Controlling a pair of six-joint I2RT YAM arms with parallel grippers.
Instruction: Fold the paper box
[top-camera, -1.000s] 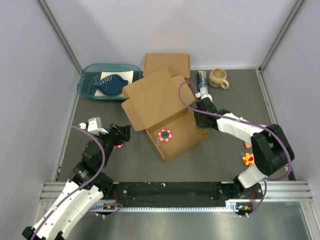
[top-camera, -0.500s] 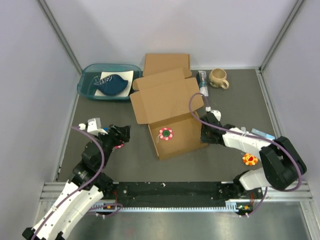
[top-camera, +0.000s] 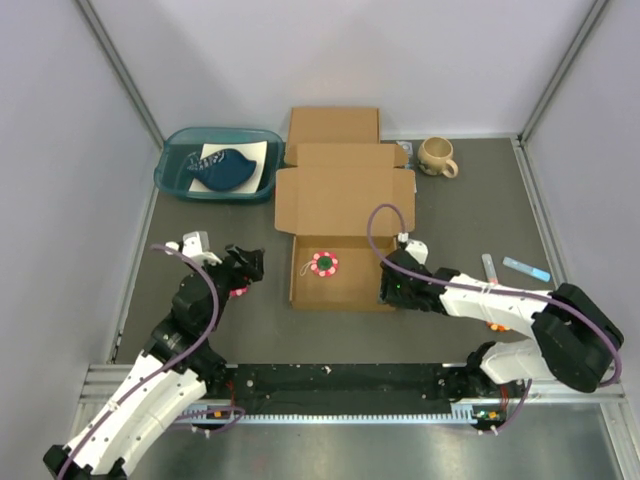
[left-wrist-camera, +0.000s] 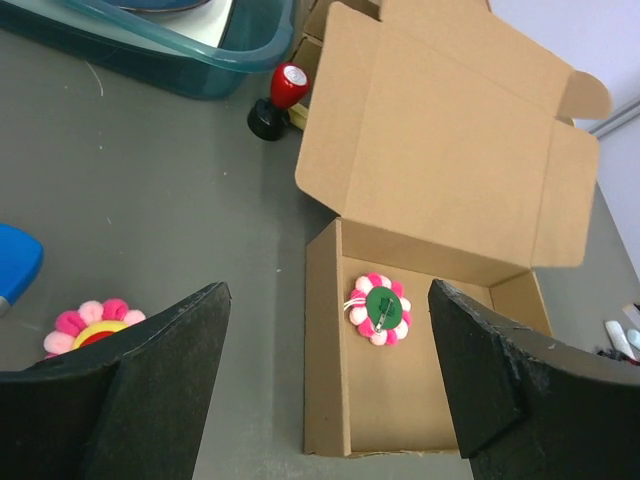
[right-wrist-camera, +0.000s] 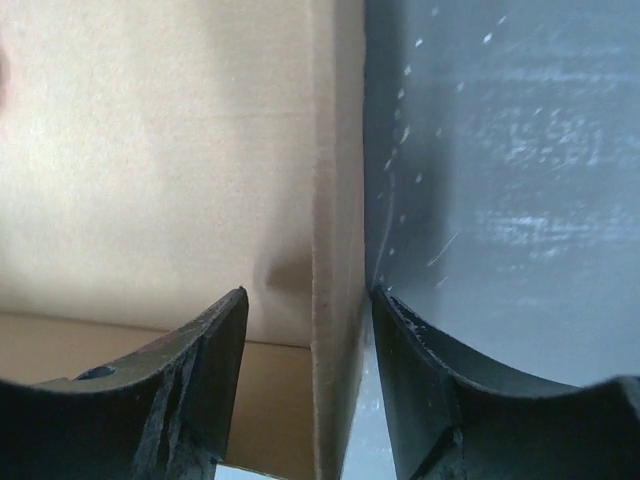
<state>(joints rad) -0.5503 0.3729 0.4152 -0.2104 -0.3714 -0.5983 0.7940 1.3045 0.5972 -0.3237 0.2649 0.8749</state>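
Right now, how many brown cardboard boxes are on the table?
2. The open paper box lies mid-table, a flower toy inside it; the other cardboard box sits just behind it, farther back. I see none hidden.

My overhead view looks down from above and behind the arm bases, which sit along the bottom edge, and takes in the whole bench (top-camera: 470, 210) from far off. The left wrist camera looks forward and down between the fingers of the left hand (left-wrist-camera: 325, 300), at middling range, with the paper box (left-wrist-camera: 440, 190) right of centre. The right wrist camera is very close: the right hand (right-wrist-camera: 308, 295) frames one box wall running down mid-frame. All three views share that box.
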